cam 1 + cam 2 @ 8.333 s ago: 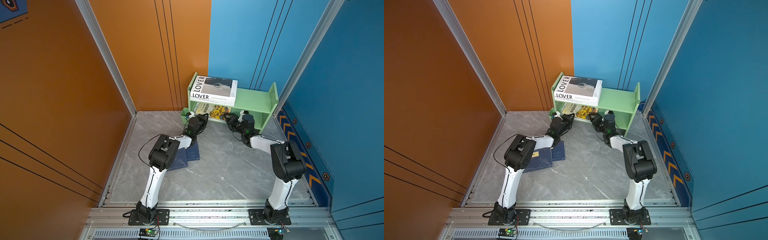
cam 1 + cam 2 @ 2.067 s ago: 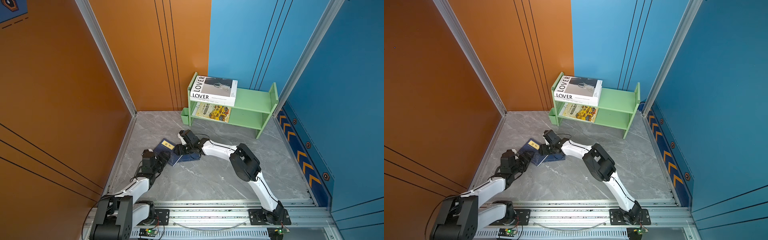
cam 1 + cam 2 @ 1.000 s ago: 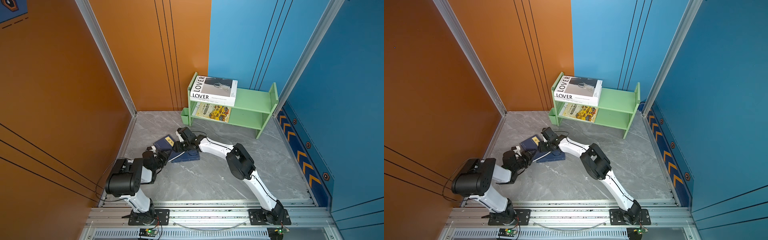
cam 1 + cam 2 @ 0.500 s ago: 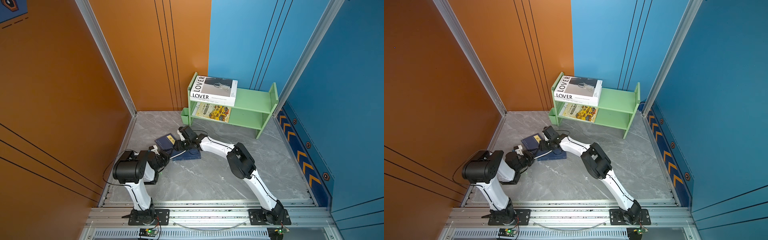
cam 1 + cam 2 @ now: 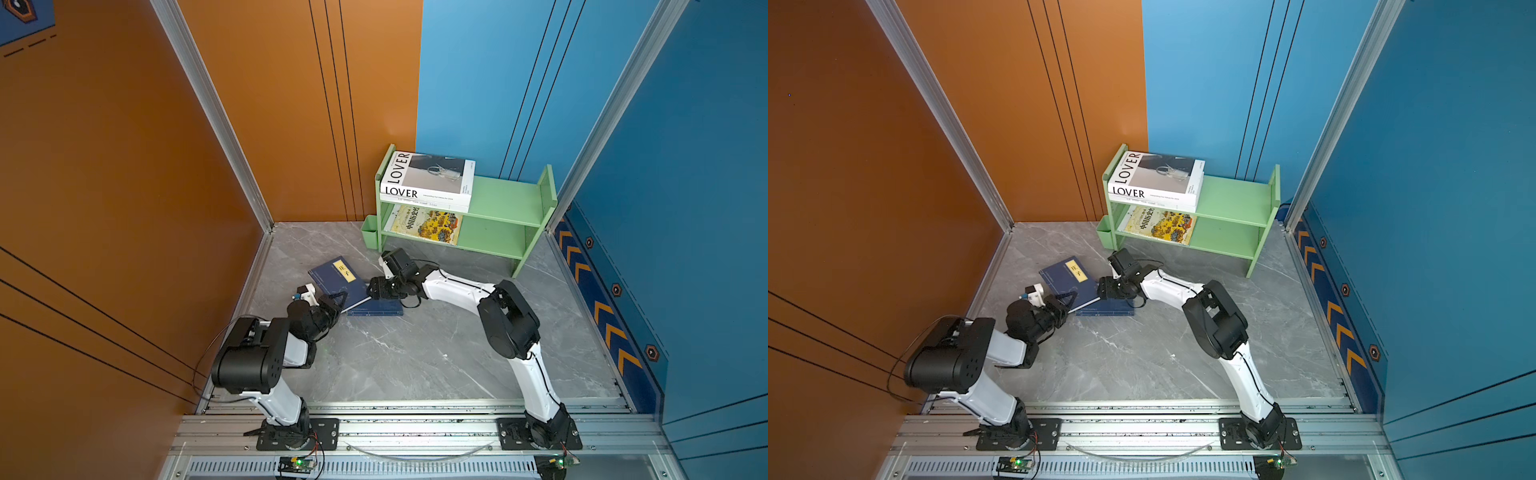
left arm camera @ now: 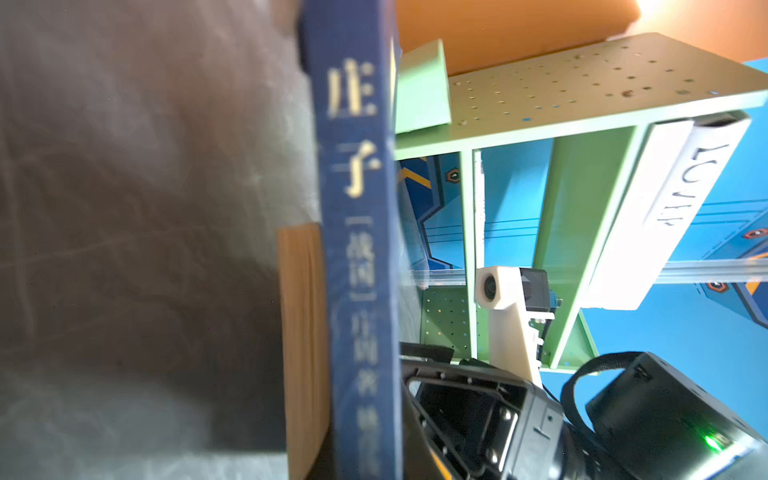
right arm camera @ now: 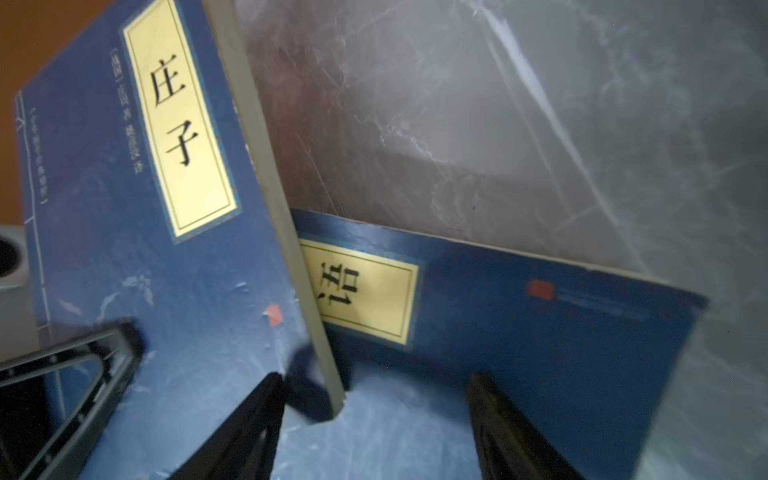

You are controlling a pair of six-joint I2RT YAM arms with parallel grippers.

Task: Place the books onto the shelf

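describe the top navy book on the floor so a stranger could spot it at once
On the grey floor in front of the light green shelf, two navy books overlap. The upper navy book lies tilted across the lower navy book; its yellow title label shows whole, the lower one's partly covered.

The light green two-tier shelf (image 5: pixel 505 199) stands upright, a small cup (image 5: pixel 369 232) on its side. On its top tier, at the cup end, the white "LOVER" book (image 5: pixel 428 176) lies flat on another white book (image 5: pixel 424 204); a yellow book (image 5: pixel 428 224) lies flat on the lower tier. In front of the shelf, on the tabletop (image 5: pixel 415 353), a navy book (image 5: pixel 338 277) with a yellow label tilts, resting across a second navy book (image 5: pixel 380 309) lying flat.
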